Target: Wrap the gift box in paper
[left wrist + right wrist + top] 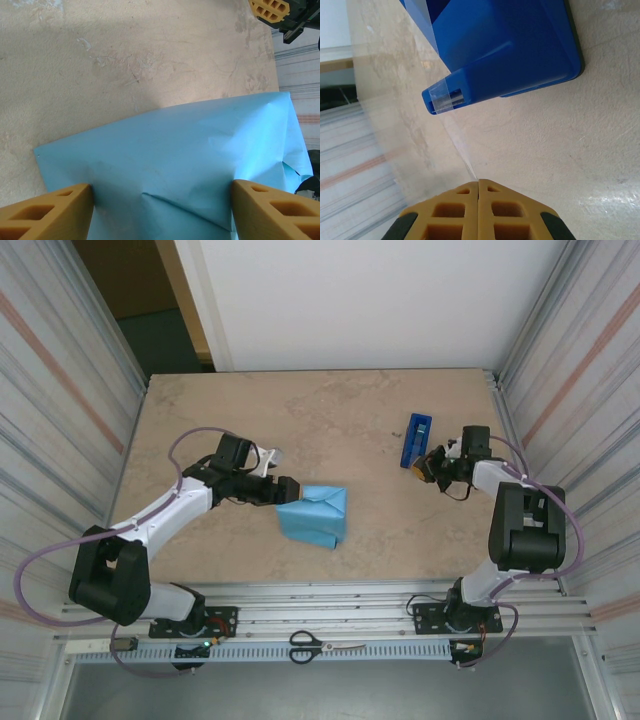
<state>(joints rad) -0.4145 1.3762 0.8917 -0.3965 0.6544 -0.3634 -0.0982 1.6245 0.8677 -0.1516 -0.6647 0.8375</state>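
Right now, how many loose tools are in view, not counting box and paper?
2. A blue tape dispenser stands far right on the table, beside the right gripper. Scissors lie on the near rail, about midway across. Anything under the folded paper would be hidden.

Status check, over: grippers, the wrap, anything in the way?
Left gripper open, straddling the paper. Right gripper shut on tape from the tape dispenser. Paper bundled, light face out; gift box hidden. Scissors on near rail.
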